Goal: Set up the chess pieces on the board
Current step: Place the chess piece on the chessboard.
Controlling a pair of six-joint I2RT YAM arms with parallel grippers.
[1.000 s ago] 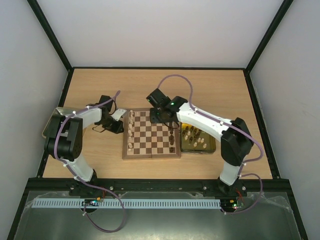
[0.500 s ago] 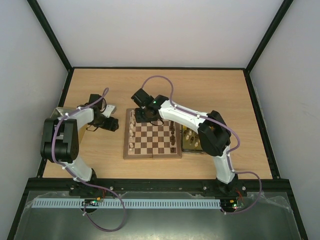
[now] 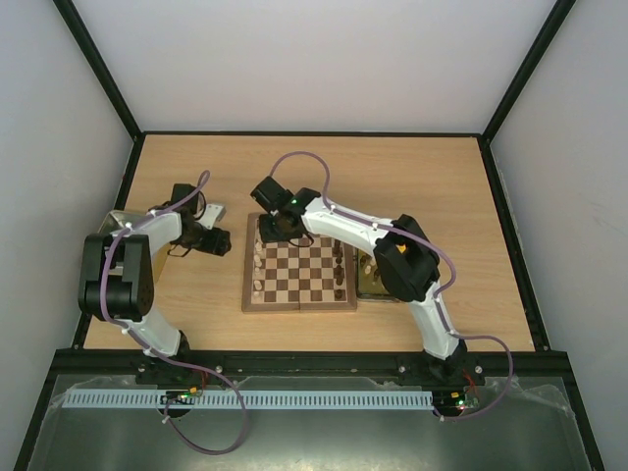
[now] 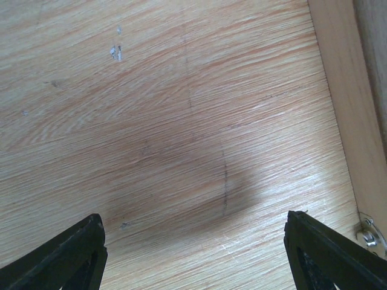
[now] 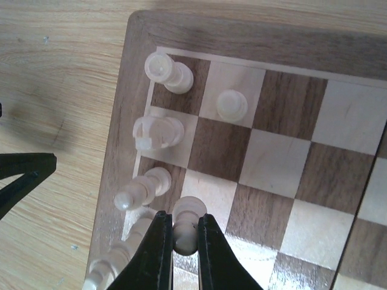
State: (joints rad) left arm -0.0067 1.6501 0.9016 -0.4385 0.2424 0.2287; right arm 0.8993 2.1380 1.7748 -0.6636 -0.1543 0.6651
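In the last second the right tool point(image 5: 180, 235) has been carried along the far edge of the board point(image 5: 242, 33) to its far left corner, so the cream pawn point(image 5: 188, 211) pinched in it is now over the pawn row, and release is judged near. The right arm is stretched across the board. The left tool point(image 4: 196, 248), spread wide and empty, is held over bench point(image 4: 181, 90) left of the board.

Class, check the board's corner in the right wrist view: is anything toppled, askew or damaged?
Nothing stands out. The cream pieces appear upright on the board, none toppled, and the right gripper holds one pawn.
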